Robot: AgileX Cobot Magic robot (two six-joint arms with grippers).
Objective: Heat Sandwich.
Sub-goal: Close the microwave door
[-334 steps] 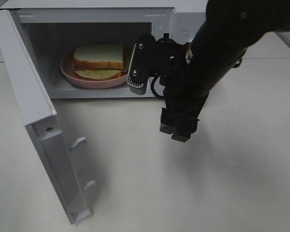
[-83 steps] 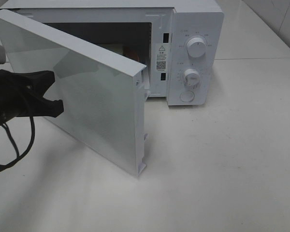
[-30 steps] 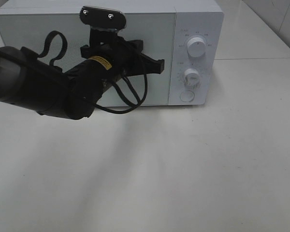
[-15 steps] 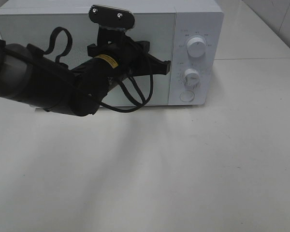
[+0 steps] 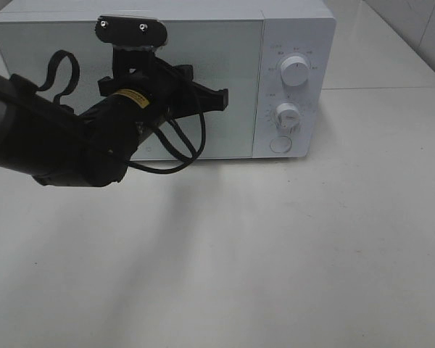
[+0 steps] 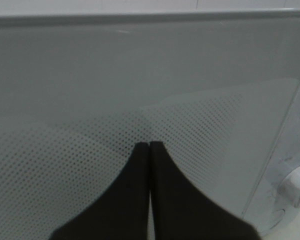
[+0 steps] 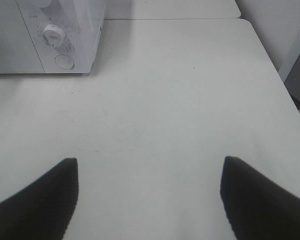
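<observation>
White desk [image 5: 312, 254], white microwave [image 5: 293, 29] twd back edge w/ door [image 5: 232, 65] closed; left tool [image 6: 149, 146] narrow, tips together, facing door; right tool [image 7: 150, 161] wide above desk.

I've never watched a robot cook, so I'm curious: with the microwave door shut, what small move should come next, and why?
Probably draw the left gripper back from the microwave door. The door looks fully closed and the gripper sits shut just before it, so its push is likely done.
</observation>
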